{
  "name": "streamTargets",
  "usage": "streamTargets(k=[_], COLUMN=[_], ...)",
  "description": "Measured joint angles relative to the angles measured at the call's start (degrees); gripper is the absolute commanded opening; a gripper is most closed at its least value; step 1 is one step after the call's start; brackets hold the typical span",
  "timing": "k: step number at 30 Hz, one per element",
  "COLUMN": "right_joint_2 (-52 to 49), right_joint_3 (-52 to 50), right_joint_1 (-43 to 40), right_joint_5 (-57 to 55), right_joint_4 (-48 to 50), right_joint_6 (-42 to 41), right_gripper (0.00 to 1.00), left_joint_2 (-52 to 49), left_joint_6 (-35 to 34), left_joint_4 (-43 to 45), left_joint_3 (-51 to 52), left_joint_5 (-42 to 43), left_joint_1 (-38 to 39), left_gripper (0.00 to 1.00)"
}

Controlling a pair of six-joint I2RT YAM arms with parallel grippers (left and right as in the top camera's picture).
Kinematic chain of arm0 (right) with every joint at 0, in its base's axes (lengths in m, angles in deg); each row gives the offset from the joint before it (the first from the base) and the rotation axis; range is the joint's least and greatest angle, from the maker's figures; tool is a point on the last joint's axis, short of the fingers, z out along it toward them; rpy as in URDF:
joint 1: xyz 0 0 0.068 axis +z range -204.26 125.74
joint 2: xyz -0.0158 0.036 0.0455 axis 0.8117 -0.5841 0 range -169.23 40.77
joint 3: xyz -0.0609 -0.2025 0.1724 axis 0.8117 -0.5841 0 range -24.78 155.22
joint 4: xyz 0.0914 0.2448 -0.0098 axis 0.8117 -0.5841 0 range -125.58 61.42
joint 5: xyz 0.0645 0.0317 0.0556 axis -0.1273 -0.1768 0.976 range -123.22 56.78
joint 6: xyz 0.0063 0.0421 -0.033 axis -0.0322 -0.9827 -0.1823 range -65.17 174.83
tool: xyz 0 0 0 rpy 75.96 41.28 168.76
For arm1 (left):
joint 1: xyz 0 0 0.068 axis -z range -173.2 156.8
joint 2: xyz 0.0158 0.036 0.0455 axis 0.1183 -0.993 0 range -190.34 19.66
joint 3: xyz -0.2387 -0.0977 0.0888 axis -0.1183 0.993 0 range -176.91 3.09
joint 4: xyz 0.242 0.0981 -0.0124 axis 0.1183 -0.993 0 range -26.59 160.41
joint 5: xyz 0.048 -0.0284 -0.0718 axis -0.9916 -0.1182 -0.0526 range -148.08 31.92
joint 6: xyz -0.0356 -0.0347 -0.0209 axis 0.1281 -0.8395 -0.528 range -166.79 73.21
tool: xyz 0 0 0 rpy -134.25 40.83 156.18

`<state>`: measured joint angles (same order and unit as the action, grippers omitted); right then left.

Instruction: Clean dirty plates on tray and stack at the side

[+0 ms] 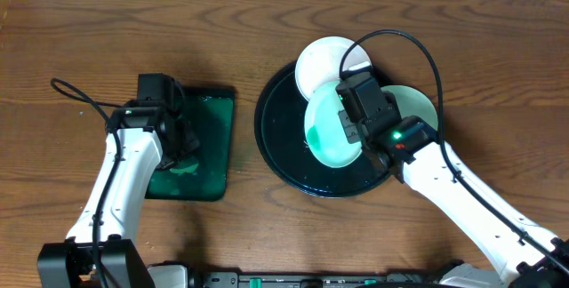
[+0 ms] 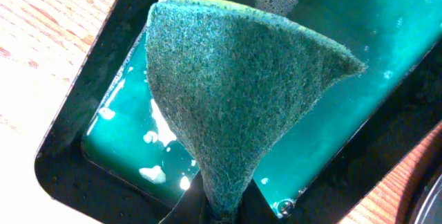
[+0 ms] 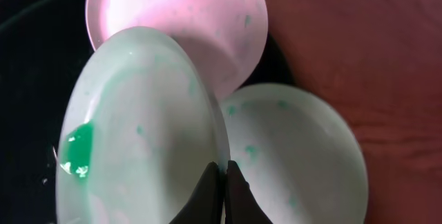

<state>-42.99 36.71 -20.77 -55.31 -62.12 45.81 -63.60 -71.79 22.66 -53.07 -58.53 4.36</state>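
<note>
The large round black tray lies right of centre. My right gripper is shut on the rim of a white plate smeared teal-green, held tilted over the tray; it also shows in the right wrist view. A second plate leans on the tray's far rim. A third plate lies at the tray's right edge. My left gripper is shut on a green scouring sponge, held over the green tray.
A small rectangular dark-green tray holding teal soapy liquid lies left of centre. Dark-brown wood tabletop surrounds both trays. A black cable arcs over the right arm.
</note>
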Motion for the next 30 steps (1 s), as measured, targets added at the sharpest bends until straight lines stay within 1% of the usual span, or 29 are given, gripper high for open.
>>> streamTargets(k=[4,10,11,13,14,15,17,20,21,22,23,24,25,26,30], right_joint_2=[-2.51,-13.86,-15.43,-16.94,-17.14,-17.22,-17.22,-17.22,-17.22,-17.22,-17.22,-17.35,-17.59,-18.21,-19.32], right_joint_3=[0.02,0.04,0.02,0.02,0.02,0.02,0.02,0.02,0.02,0.02,0.02,0.0,0.0,-0.02,-0.04], right_joint_1=[-3.37,-13.22,-14.56,-16.22,-16.65,-17.16,-17.94,-17.92,-17.88,-17.9,-17.9,-17.9,-17.9,-17.9,-17.94], right_joint_5=[4.13,16.52,18.49,21.59,22.69,23.93,26.4,28.37,28.81,29.31,29.53,29.86,30.14,30.53,33.09], right_joint_4=[-0.04,1.05,1.11,1.29,1.31,1.31,1.18,0.87,0.87,0.83,0.87,0.92,1.07,1.38,2.73], right_joint_6=[-2.95,-5.16,-5.38,-5.62,-5.66,-5.81,-5.42,-5.03,-4.81,-4.85,-4.79,-4.79,-4.83,-4.63,-4.9], right_gripper=[0.01,0.01,0.01,0.01,0.08,0.2,0.32,0.41,0.41,0.4,0.36,0.29,0.11,0.01,0.01], left_joint_2=[0.0,0.0,0.0,0.0,0.0,0.0,0.0,0.0,0.0,0.0,0.0,0.0,0.0,0.0,0.0], left_joint_6=[0.0,0.0,0.0,0.0,0.0,0.0,0.0,0.0,0.0,0.0,0.0,0.0,0.0,0.0,1.25], left_joint_4=[-0.02,0.0,-0.02,0.0,-0.04,-0.02,-0.04,-0.02,-0.02,-0.02,-0.02,-0.02,-0.02,-0.02,0.24], left_joint_3=[0.0,0.0,0.0,0.0,0.0,0.0,0.0,0.0,0.0,0.0,0.0,0.0,0.0,0.0,0.0], left_joint_5=[0.0,-0.02,0.0,-0.02,-0.02,-0.02,-0.02,0.0,0.0,0.0,0.0,-0.02,0.0,0.02,0.57], left_joint_1=[0.0,0.0,0.0,0.02,0.0,0.0,0.0,0.0,0.02,0.0,0.0,0.0,0.0,0.02,0.02], left_gripper=[0.07,0.07,0.06,0.07,0.07,0.07,0.07,0.07,0.07,0.07,0.08,0.07,0.07,0.07,0.07])
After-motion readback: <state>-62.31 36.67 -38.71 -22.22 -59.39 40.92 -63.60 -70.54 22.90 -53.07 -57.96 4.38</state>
